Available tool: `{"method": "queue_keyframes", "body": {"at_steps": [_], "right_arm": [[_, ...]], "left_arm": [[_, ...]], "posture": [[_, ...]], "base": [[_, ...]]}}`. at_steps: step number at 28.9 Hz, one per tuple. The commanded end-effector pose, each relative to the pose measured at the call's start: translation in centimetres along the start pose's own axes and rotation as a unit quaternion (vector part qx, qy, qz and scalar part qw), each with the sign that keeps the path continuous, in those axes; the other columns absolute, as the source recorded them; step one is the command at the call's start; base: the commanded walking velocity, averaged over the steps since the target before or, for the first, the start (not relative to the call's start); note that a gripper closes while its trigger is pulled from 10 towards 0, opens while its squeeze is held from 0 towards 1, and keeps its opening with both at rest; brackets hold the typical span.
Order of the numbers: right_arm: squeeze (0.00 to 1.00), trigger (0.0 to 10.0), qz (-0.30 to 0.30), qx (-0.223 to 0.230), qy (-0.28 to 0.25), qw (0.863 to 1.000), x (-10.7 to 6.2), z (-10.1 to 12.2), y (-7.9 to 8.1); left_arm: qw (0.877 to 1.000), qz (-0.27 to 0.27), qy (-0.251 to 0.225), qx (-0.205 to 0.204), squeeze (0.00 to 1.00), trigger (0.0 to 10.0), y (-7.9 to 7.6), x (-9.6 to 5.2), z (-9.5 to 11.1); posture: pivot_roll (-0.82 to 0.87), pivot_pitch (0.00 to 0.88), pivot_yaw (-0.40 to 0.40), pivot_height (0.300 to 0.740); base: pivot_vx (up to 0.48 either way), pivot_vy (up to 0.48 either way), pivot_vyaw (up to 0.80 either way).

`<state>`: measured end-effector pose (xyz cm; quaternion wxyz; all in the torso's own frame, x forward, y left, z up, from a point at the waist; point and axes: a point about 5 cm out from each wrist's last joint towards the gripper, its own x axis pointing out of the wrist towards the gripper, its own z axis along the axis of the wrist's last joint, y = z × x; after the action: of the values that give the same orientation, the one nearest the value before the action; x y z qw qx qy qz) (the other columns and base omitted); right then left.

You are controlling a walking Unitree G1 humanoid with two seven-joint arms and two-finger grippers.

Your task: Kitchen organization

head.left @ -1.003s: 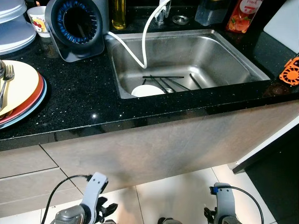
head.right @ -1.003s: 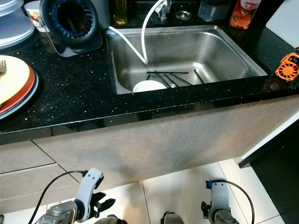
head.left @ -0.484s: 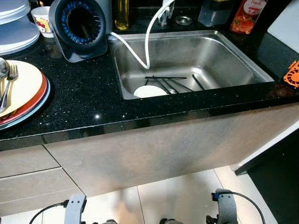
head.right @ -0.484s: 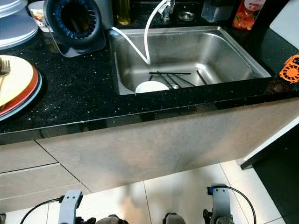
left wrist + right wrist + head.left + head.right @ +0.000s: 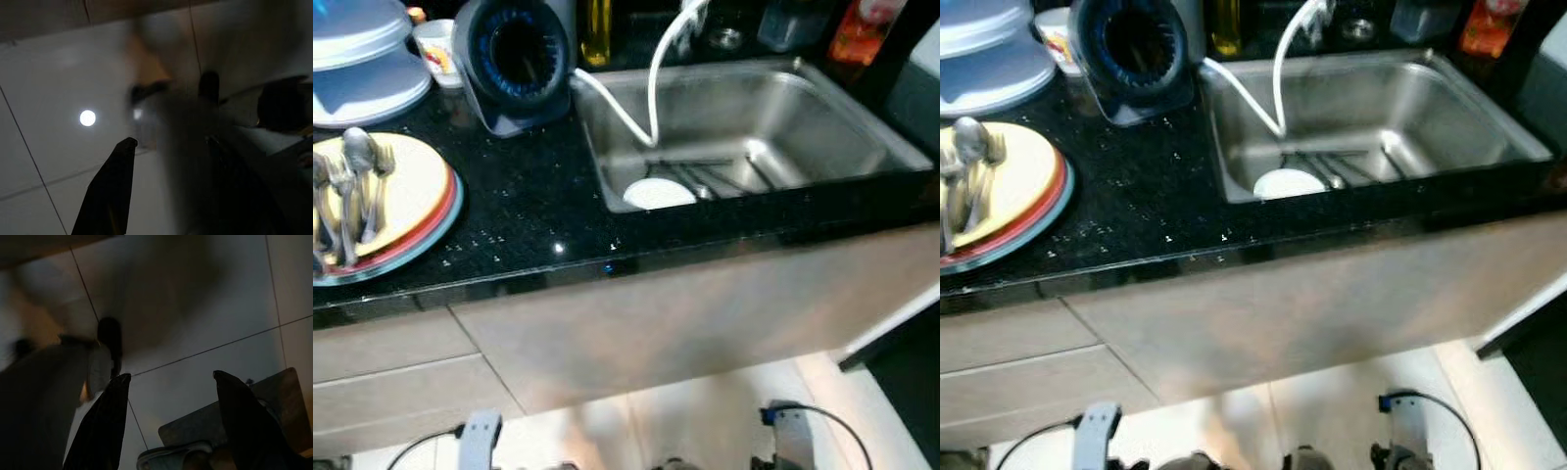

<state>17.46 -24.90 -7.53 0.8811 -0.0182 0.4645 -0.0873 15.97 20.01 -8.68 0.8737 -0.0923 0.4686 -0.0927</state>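
Both jaws hang parted and empty over floor tiles [image 5: 205, 308], below the counter edge [image 5: 607, 269].

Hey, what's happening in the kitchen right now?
The robot stands facing the black counter and handles nothing. Both arms hang low over the floor, left gripper and right gripper open and empty. A white bowl and dark utensils lie in the sink; stacked plates carry spoons and forks.
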Motion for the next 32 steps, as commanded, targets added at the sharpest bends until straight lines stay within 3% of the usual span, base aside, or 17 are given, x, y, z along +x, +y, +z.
{"method": "queue_keyframes", "body": {"at_steps": [1, 15, 25, 32], "right_arm": [[0.00, 10.0, 0.003, 0.001, 0.028, 1.000, -0.2, -1.6, 0.4], [0.00, 10.0, 0.006, -0.002, 0.026, 1.000, -0.2, -1.5, 0.5], [0.00, 10.0, 0.007, 0.002, 0.029, 1.000, -0.3, -1.9, 0.5], [0.00, 10.0, 0.007, 0.002, 0.029, 1.000, -0.3, -2.0, 0.5]], "left_arm": [[1.000, 0.006, 0.029, -0.001, 0.00, 10.0, 0.2, -0.4, -1.7], [0.999, 0.006, 0.035, 0.022, 0.00, 10.0, 0.2, -0.3, -1.6], [0.999, 0.030, 0.028, 0.011, 0.00, 10.0, 0.4, -0.2, -1.3], [0.999, 0.037, 0.017, 0.019, 0.00, 10.0, 0.4, -0.1, -0.7]], "posture": [[0.09, 0.125, -0.018, 0.740], [0.09, 0.123, -0.018, 0.740], [0.09, 0.132, -0.015, 0.740], [0.09, 0.134, -0.013, 0.740]], "base": [[-0.277, 0.289, 0.00], [-0.095, 0.099, 0.00], [0.000, -0.442, 0.00], [0.000, 0.000, 0.00]]}}
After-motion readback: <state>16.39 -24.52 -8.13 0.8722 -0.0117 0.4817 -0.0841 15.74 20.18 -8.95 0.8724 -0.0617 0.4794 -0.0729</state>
